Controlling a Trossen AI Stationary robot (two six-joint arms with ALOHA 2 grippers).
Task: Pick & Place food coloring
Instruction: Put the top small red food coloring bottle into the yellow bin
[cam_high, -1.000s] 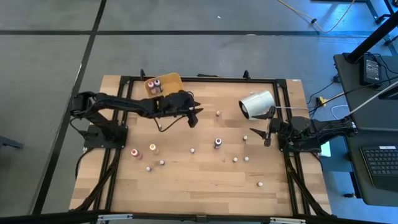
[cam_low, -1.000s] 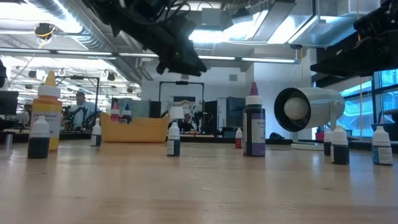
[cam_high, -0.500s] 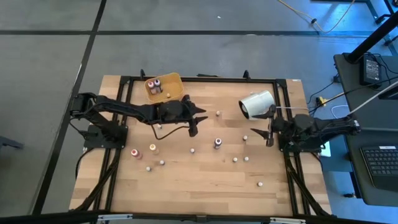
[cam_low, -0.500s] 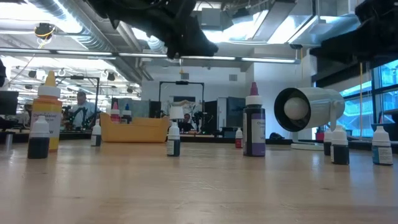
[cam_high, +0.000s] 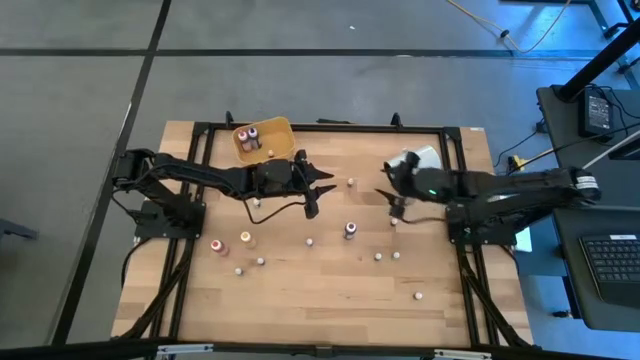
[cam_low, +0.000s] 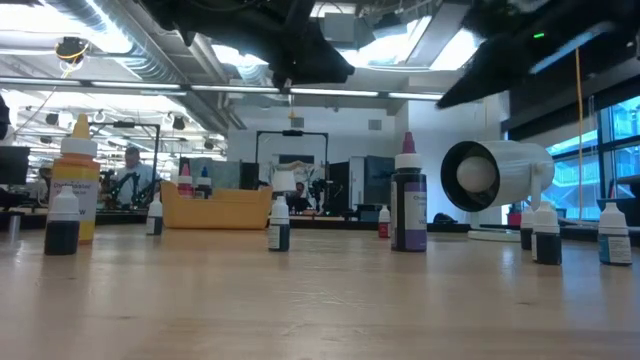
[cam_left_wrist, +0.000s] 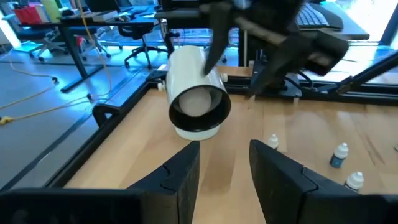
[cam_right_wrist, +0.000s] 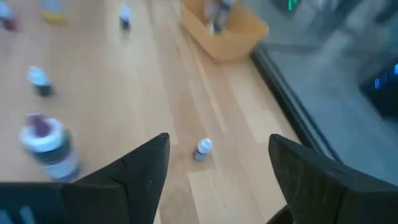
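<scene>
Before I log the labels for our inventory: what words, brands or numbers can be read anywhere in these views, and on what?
Nothing can be read in full.
Tall yellow bottle, low view: a printed label, too blurred to read.
Dark purple bottle: no legible label.
Small food coloring bottles: too small to read.
White cylinder: no text visible.
Yellow-orange tray: no text visible.

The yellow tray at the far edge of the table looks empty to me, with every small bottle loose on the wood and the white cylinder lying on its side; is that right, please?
Not quite: the yellow tray is not empty. The high view shows two small bottles in it. Other small bottles stand loose on the wood, but the white cylinder is held up off the wood on a stand.
</scene>
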